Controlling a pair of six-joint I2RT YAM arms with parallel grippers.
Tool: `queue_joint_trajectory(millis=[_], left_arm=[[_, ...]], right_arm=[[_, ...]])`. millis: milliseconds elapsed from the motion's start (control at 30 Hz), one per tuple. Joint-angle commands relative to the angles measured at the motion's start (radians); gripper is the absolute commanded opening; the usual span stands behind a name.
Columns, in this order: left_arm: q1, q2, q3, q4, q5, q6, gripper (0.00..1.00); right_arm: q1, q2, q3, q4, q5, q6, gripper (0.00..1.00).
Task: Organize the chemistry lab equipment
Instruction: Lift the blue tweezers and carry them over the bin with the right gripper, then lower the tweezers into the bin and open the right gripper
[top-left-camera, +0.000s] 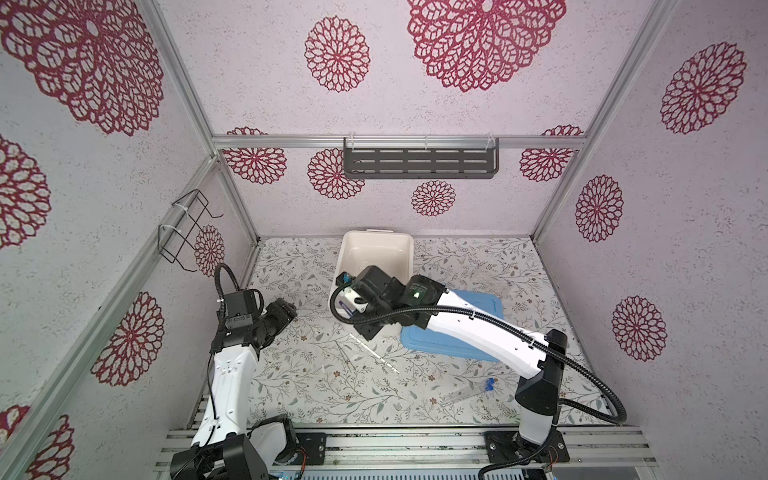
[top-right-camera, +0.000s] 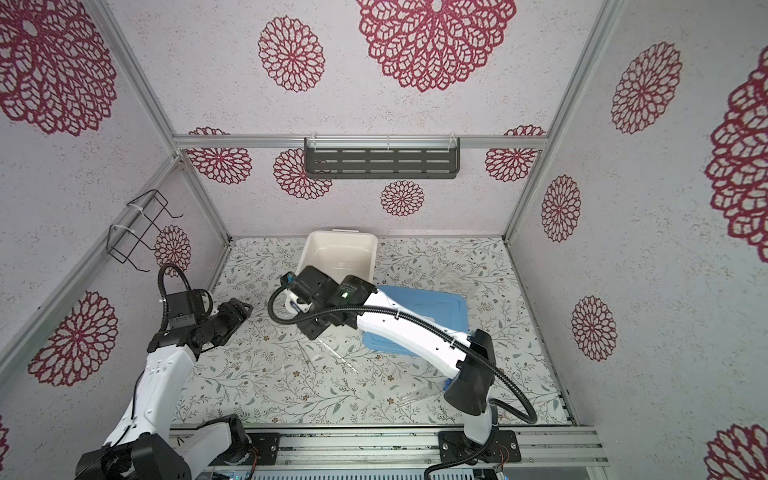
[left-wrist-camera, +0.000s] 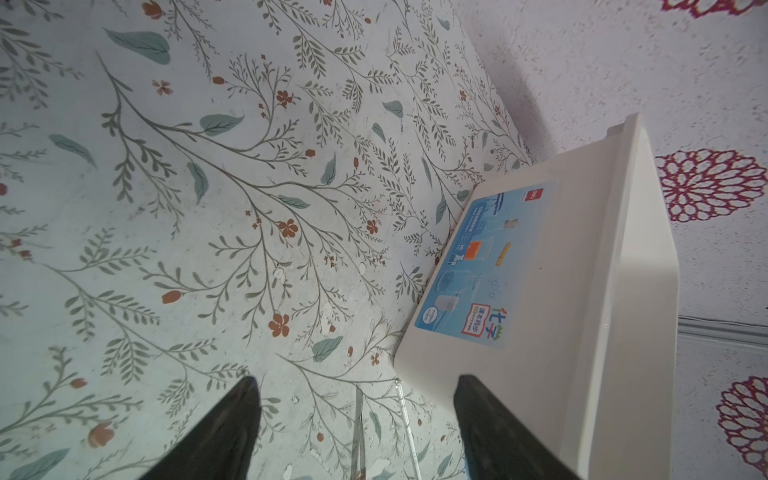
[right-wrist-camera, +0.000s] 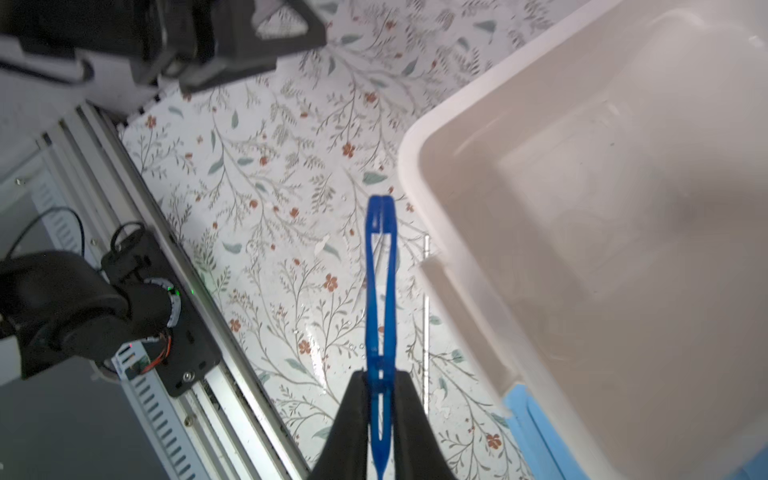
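Right gripper (right-wrist-camera: 380, 376) clamps dark-blue tool (right-wrist-camera: 370, 299) beside white bin (right-wrist-camera: 415, 166); left gripper (left-wrist-camera: 355, 380) gapes.

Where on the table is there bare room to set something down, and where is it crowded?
Bare: the back-left patch between the bin and the left hand; the front strip between the stick and the tubes. Crowded: the middle, where the right hand, shut on the tool, meets the bin's corner, stick and lid.

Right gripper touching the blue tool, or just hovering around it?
Touching. The right wrist view shows the right gripper shut on the blue tool, both fingers pressed against its sides with no gap.
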Motion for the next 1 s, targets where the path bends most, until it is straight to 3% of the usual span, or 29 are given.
queue_joint_trajectory(millis=[0, 100, 300, 467, 967], left_arm=[[0.0, -0.004, -0.016, -0.023, 0.025, -0.014, 0.77], [-0.015, -0.017, -0.051, -0.016, 0.043, -0.04, 0.77], [-0.022, -0.021, -0.071, -0.016, 0.057, -0.055, 0.76], [-0.035, -0.001, -0.061, -0.043, 0.04, -0.073, 0.77], [-0.089, 0.083, -0.07, -0.041, 0.075, -0.099, 0.76]], right_arm=[[-0.091, 0.056, 0.091, -0.043, -0.004, 0.0, 0.15], [-0.14, 0.112, 0.133, -0.004, 0.015, 0.055, 0.15], [-0.202, 0.256, 0.208, 0.066, 0.047, 0.393, 0.13], [-0.201, 0.376, 0.26, 0.083, 0.099, 0.546, 0.1], [-0.22, 0.52, 0.257, 0.233, 0.04, 0.68, 0.11]])
